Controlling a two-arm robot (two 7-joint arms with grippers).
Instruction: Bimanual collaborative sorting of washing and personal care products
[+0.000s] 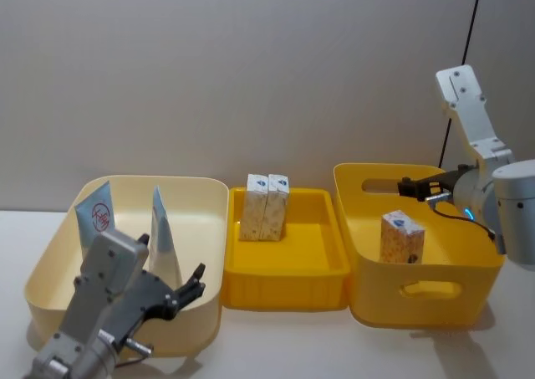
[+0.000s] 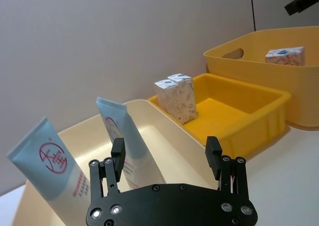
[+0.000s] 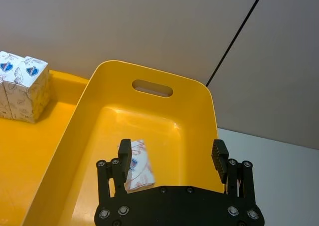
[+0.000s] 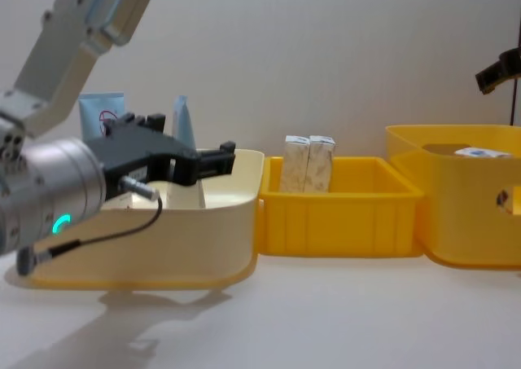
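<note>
Tubes first: the pale blue tube with the red circle logo stands on end in the cream bin on the left of the desk, leaning toward the bin's rear wall. A second blue-and-white tube stands just beside it, turned edge-on. In the shallow yellow tray in the middle, a pair of white cartons stands upright, touching side by side near the back wall. A single white carton stands in the deep yellow bin on the right, near its front wall.

The left pincer is spread open and holds nothing. It hangs at about rim height over the front right part of the cream bin, pointing toward the tubes; how far it sits from them is hard to judge. The right pincer is also open and empty, poised above the front part of the deep yellow bin, with the single carton below it in the right wrist view.
</note>
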